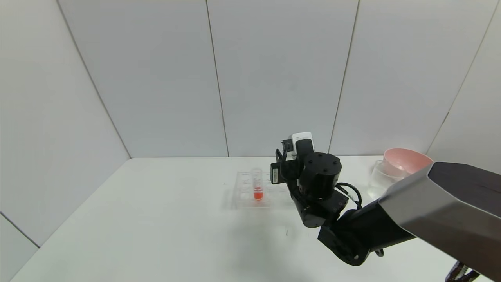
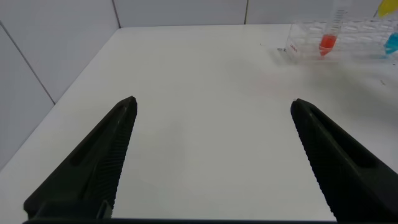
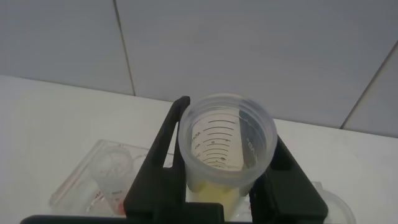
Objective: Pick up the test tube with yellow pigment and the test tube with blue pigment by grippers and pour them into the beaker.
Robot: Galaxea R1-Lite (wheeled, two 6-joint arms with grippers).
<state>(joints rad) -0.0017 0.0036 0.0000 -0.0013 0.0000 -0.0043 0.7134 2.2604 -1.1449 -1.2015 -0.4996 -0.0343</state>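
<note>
Right gripper [image 3: 225, 134]: positioned over the middle of the desk [image 1: 156, 219], at the right end of the clear rack [image 1: 250, 192]. In the right wrist view its jaws are closed on the test tube with yellow pigment [image 3: 208, 180], one black finger on each side of the tube wall. The tube's open mouth faces the wrist camera. Graduation marks show on the inside wall, and pale yellow liquid lies in the lower end. The tube is held above the rack, clear of its holes.

Left gripper [image 2: 212, 104]: seen only in its own wrist view. Its jaws stand wide apart with nothing between them. It hangs over a bare part of the desk, well apart from the rack.

Rack contents: the red-liquid tube [image 1: 257, 187] stands upright in a hole near the rack's left end. The test tube with blue pigment [image 2: 392, 43] shows only at the edge of the left wrist view, as a cyan lower end at the rack's far end from that camera. In the head view the right arm hides it.

Beaker [image 1: 379, 177]: stands on the desk at the far right, near the back wall, well apart from the rack. From here I cannot tell whether it holds any liquid. A pink bowl [image 1: 407, 159] sits just beside it, on the side toward the wall.
</note>
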